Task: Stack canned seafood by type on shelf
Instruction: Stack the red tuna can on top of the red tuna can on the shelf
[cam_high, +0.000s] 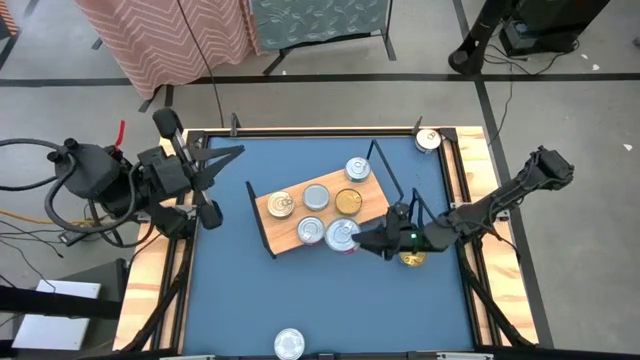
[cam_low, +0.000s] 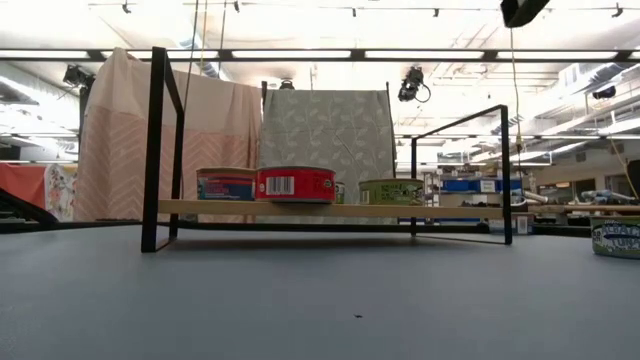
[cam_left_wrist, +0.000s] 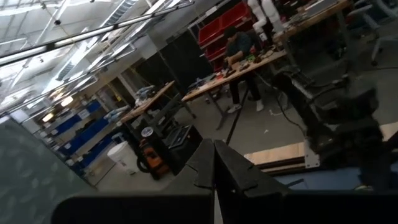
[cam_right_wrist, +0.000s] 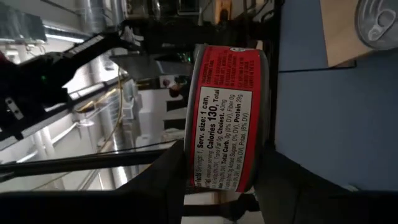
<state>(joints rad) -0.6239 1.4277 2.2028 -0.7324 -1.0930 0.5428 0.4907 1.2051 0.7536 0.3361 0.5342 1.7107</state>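
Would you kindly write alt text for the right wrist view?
The right tool grips a red-labelled can, seen side-on with its nutrition text showing. Beyond it lie the blue table and a corner of the shelf holding a silver can.

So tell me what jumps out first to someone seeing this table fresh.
The light-wood shelf sits angled mid-table, carrying several silver- and gold-lidded tins. At its near right corner the right gripper holds a red-labelled tin in its jaws, just at the shelf's edge. The left gripper waits at the table's far left, jaws shut, while stray tins lie around: a silver tin at the near edge, another tin in the far right corner.
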